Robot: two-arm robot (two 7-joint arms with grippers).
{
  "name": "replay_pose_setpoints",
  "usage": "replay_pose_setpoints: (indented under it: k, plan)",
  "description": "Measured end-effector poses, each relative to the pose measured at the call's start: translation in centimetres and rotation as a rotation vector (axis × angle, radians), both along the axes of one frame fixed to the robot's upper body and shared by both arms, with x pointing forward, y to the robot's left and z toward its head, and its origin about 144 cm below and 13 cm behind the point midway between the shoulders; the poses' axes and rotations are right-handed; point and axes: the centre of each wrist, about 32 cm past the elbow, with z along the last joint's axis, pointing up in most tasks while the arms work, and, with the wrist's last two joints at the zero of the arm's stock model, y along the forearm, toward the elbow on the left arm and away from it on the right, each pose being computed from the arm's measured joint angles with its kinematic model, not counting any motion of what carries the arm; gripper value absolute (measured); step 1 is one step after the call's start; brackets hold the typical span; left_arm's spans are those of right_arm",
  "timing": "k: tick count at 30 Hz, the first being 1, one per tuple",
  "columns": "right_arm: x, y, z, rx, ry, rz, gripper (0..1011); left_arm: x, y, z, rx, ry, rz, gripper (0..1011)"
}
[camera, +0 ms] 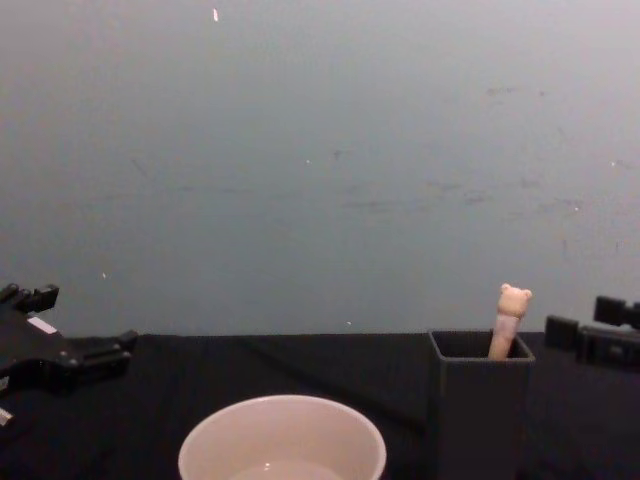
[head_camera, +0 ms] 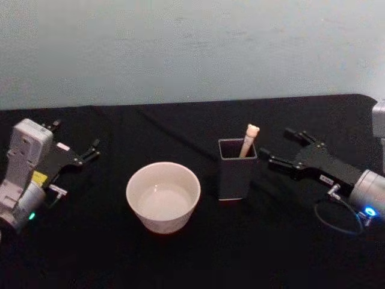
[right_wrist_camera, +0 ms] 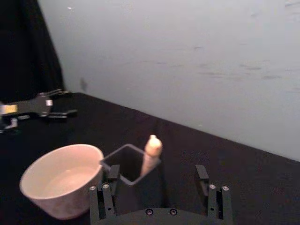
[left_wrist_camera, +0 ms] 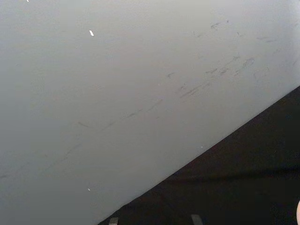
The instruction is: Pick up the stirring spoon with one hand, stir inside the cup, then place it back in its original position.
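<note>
Head view from where I'm standing: black desk [head_camera: 180, 259] against a pale wall [head_camera: 180, 48], and the stirring spoon [head_camera: 248, 139] is sitting in the dark grey square holder [head_camera: 236, 177], handle leaning into the far right corner with the little bear head poking up over the rim. The cream-white cup [head_camera: 163, 196] is just to the left of the holder, close but not touching it, upright, pale inside. The right gripper [head_camera: 275, 142], the one on the silver wrist with the blue light, is low over the desk just right of the holder, its 2 fingers spread wide and pointing at it, nothing between them and no contact with the holder or spoon. The left gripper [head_camera: 76, 134] is way off on the left side of the desk, well apart from the cup, fingers also spread and holding nothing. The right wrist view lines it up nicely: the right gripper's fingers [right_wrist_camera: 112, 174] frame the holder [right_wrist_camera: 136, 180], the spoon [right_wrist_camera: 151, 153] stands up out of it, the cup [right_wrist_camera: 61, 180] is beside it and the left gripper [right_wrist_camera: 47, 105] is farther off. In the chest view the spoon's bear head [camera: 514, 297] clears the holder [camera: 480, 410], the cup [camera: 282, 440] is low in the middle, the right gripper [camera: 585, 325] comes in from the right edge and the left gripper [camera: 80, 320] from the left.
</note>
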Motion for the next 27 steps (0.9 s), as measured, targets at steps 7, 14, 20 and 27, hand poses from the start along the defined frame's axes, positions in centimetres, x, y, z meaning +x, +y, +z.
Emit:
replay_pose_setpoints:
  k: [7,14,20,27]
  plan:
    - [1.2,0.4,-0.5,0.025,0.010,0.061,1002,0.0,0.0,0.0,0.000,0.000,0.000,1001]
    - [2.7,1.0,-0.9,0.045,-0.009,0.095,1002,0.0,0.0,0.0,0.000,0.000,0.000,1001]
    - [3.8,1.4,-1.1,0.051,-0.024,0.120,1002,0.0,0.0,0.0,0.000,0.000,0.000,1001]
    - [4.6,1.8,-1.4,0.048,-0.026,0.138,1002,0.0,0.0,0.0,0.000,0.000,0.000,1001]
